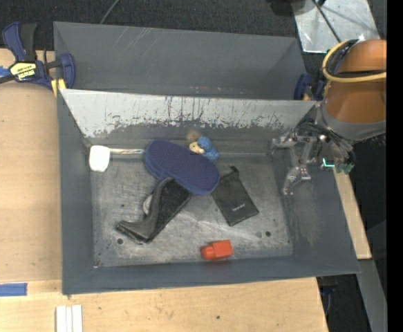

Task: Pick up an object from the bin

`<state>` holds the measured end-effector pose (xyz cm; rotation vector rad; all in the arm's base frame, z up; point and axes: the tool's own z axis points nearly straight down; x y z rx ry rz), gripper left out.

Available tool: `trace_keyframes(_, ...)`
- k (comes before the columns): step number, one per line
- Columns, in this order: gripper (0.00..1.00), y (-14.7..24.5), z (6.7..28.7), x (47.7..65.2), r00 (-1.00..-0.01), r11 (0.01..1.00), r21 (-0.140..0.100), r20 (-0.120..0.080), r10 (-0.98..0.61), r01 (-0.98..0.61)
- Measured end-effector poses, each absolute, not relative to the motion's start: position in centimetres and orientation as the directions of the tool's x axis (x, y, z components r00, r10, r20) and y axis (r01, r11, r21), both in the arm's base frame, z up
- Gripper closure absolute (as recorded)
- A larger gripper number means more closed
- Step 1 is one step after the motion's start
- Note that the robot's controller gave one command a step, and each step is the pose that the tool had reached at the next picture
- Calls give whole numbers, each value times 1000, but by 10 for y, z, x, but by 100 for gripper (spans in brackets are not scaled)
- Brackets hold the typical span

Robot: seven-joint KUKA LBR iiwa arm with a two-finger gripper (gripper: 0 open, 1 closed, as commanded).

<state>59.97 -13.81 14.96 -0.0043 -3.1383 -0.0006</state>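
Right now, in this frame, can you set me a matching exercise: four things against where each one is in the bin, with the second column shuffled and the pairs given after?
Things
1. white block
2. orange block
3. dark blue oval pad
4. gripper

Places
A. at the right side of the bin, over bare floor
B. at the far left of the floor, close to the back wall
C. in the middle of the floor, toward the back wall
D. by itself near the front wall

Pairs: 1-B; 2-D; 3-C; 4-A
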Motion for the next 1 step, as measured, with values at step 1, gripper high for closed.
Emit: trace_keyframes(1,0,-64,75,618,-969,969,-3,-5,-245,-245)
